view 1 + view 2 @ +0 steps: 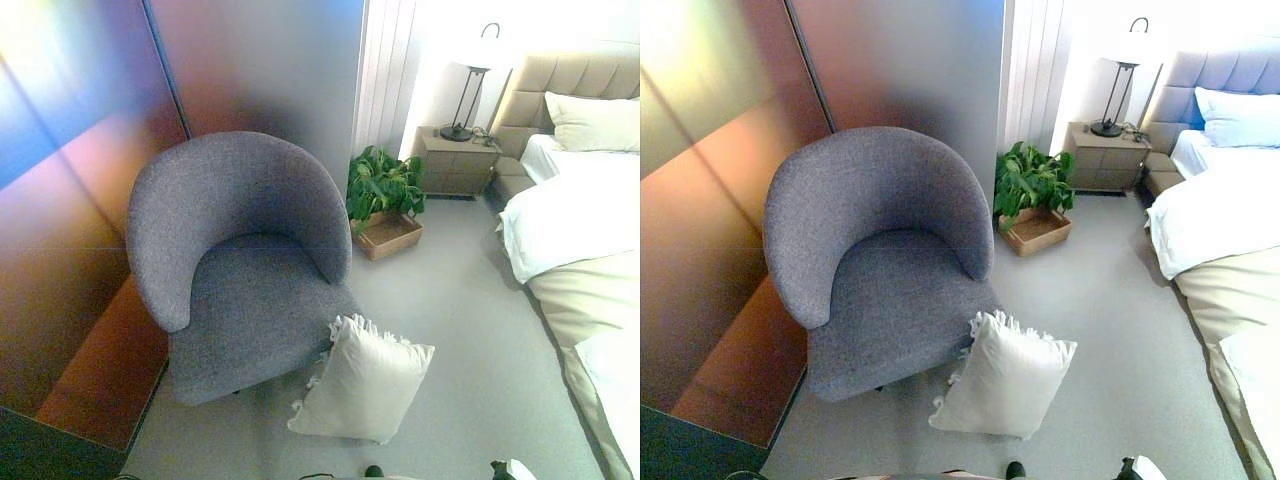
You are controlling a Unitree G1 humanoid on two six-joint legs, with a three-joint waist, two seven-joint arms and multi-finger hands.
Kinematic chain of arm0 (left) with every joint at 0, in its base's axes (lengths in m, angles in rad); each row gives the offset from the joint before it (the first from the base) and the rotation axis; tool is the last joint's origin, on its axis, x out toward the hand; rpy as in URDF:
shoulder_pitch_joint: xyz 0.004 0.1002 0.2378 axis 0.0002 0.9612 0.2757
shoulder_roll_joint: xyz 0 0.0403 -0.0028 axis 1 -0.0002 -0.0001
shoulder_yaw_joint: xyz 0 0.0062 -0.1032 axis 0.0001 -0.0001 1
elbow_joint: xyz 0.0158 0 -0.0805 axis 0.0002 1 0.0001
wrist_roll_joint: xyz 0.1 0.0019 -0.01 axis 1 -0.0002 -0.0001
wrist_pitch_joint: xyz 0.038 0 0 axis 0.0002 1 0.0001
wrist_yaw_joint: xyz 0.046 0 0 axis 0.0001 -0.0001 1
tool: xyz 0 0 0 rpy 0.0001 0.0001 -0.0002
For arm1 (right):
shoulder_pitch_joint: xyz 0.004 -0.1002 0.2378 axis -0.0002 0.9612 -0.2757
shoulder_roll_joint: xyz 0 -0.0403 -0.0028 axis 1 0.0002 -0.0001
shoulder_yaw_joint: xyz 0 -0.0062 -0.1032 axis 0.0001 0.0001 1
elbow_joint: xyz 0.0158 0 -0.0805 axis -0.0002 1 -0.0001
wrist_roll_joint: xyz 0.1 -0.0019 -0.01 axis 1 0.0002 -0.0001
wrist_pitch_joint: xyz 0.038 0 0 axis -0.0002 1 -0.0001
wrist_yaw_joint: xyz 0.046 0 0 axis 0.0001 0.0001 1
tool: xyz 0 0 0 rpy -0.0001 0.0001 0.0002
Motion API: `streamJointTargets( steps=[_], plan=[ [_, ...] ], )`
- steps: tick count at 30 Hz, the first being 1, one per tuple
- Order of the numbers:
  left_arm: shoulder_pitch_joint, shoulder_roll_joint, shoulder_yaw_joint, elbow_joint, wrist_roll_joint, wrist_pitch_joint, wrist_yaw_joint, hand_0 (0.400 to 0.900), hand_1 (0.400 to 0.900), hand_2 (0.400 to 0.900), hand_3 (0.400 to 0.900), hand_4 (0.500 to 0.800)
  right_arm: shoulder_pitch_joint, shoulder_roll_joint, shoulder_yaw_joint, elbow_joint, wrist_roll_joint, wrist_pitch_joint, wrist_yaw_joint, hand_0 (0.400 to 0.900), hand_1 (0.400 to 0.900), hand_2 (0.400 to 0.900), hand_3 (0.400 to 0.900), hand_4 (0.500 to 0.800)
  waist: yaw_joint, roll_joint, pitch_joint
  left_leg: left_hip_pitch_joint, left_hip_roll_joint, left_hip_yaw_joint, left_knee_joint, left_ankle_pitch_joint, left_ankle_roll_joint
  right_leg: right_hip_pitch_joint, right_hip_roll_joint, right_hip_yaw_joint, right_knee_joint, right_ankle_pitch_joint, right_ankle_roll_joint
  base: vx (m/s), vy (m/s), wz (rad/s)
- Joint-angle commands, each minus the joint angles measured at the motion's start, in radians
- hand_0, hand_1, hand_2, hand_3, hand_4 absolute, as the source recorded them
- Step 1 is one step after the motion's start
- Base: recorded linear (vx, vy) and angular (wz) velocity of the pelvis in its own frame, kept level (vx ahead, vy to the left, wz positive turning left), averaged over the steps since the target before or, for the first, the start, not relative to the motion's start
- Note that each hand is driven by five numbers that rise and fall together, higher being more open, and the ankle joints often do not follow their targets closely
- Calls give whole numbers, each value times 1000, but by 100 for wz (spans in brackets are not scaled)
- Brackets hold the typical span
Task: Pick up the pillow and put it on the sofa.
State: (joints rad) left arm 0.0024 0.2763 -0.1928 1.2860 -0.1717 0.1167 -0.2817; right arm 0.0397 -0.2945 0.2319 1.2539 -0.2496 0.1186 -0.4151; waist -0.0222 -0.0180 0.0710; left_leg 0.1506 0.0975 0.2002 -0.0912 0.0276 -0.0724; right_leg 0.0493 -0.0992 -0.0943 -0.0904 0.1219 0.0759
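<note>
A white square pillow (364,383) with a frilled edge stands on the grey floor. It leans against the front right corner of the grey round-backed armchair (240,270), which serves as the sofa. The chair's seat (902,305) has nothing on it. The edge of my right hand shows at the bottom of both eye views.
A potted green plant (383,184) stands behind a shallow wooden tray (390,236) to the right of the chair. A bed (580,230) with white covers fills the right side, with a nightstand (458,163) and lamp (470,85) beyond. A dark glossy wall panel (70,200) runs along the left.
</note>
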Motion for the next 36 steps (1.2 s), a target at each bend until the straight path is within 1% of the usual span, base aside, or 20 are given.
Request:
streamJointTargets(
  steps=[1,7,12,15,18,23,25,28,30,32,36],
  plan=[
    [-37,0,-43,30,10,-5,-49,900,900,900,900,800,-92,-48,15,8,-15,-15,-78,900,900,900,900,800,-1,-30,59,10,-48,-36,4,-73,57,76,16,-34,3,-74,43,0,0,0],
    [-40,25,-45,13,-1,15,-69,900,900,900,900,800,-103,-82,12,-9,-36,-33,-78,900,900,900,900,800,3,-27,66,6,-44,-32,4,-68,56,74,15,-42,3,-73,43,28,-37,1],
    [-29,51,-41,14,10,30,-95,900,900,900,900,800,-121,-124,13,-23,-73,-57,-77,900,900,900,900,800,12,-22,73,-3,-43,-37,4,-63,52,69,13,-53,3,-71,44,48,-51,5],
    [-26,60,-41,13,13,37,-99,900,900,900,900,800,-138,-147,19,-36,-94,-64,-73,900,900,900,900,800,18,-20,77,-17,-42,-41,4,-59,49,59,12,-59,3,-71,44,44,-53,8],
    [-40,62,-56,9,5,43,-96,900,900,900,900,800,-176,-181,29,-51,-89,-65,-52,900,900,900,900,800,24,-16,91,-47,-39,-47,4,-49,47,34,12,-65,3,-67,41,-21,-51,12],
    [-106,70,-83,-4,-54,56,-89,900,900,900,900,800,-281,-232,58,-69,-25,-87,-13,900,900,900,900,800,41,-6,157,-132,-43,-79,4,-23,49,-45,15,-77,29,-64,30,-127,-78,16],
    [-119,72,-83,-10,-46,68,-85,900,900,900,900,800,-307,-243,68,-83,-1,-93,0,900,900,900,900,800,47,-1,182,-156,-44,-91,4,-12,48,-71,18,-82,47,-69,24,-74,-94,17],
    [-149,74,-95,-14,-59,75,-75,900,900,900,900,800,-383,-280,83,-97,36,-104,39,900,900,900,900,800,51,11,231,-205,-48,-105,4,5,44,-116,23,-82,45,-59,16,-120,-52,9],
    [-172,77,-101,-16,-71,80,-73,900,900,900,900,800,-438,-297,95,-103,30,-102,53,900,900,900,900,800,53,21,256,-236,-50,-109,4,11,43,-149,26,-83,46,-54,12,-121,-22,3],
    [-198,81,-106,-17,-91,72,-67,900,900,900,900,800,-500,-319,119,-110,37,-96,69,900,900,900,900,800,55,30,287,-275,-51,-115,4,25,40,-190,26,-88,60,-55,7,-133,-8,2],
    [-250,79,-119,-20,-136,74,-49,900,900,900,900,800,-594,-368,150,-117,59,-110,92,900,900,900,900,800,64,47,339,-340,-56,-124,8,51,32,-259,22,-105,100,-64,1,-112,4,3]
  ],
)
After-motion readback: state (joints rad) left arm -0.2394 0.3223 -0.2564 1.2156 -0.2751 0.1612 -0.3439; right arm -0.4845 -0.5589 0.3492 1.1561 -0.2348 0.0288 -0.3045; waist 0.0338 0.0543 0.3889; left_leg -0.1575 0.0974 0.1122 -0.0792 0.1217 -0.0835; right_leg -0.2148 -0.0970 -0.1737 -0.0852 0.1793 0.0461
